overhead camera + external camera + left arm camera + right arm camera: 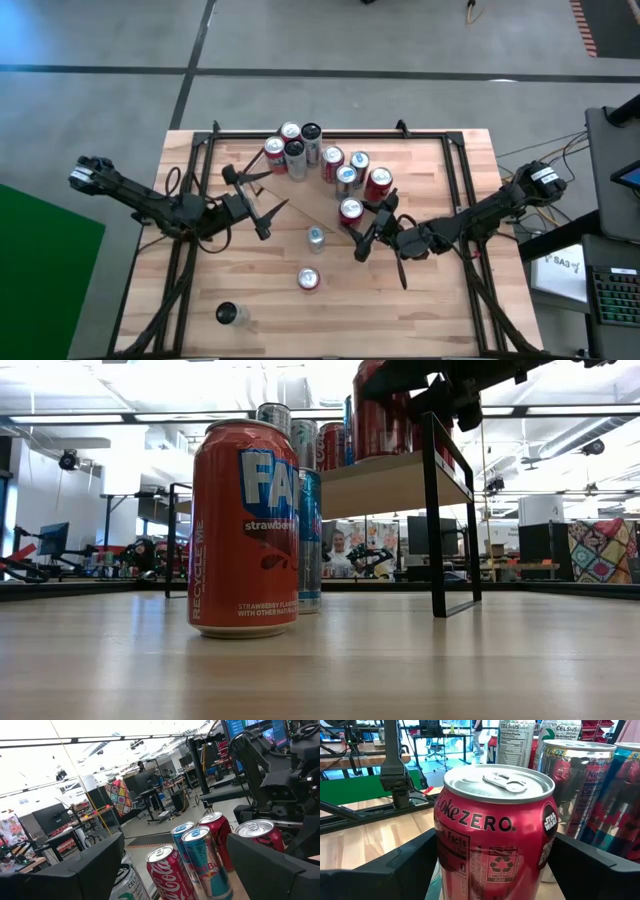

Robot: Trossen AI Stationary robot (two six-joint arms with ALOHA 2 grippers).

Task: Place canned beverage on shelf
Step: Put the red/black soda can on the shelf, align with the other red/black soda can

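A red Coke Zero can [492, 835] stands upright between the fingers of my right gripper [366, 228]. It also shows in the high view [350, 210] and, in the low view [385, 410], at the top of the shelf [385, 482], a light-wood plank on a black frame. Several other cans [320, 160] stand upright on their bases just beyond it. My left gripper [262, 208] is open and empty, to the left of this group. My right gripper pinches the Coke Zero can's side wall [445, 855] between its two fingers, one on each side, below the rim. The fingers come level from the table's right and near side. The can is upright. Its base rests on the plank.
Three loose cans stand on the table nearer the front: a silver-topped one [315, 237], a red one [308, 279] and a dark one [230, 315]. In the low view an orange strawberry can [245, 525] stands close, with a blue can [310, 540] behind it.
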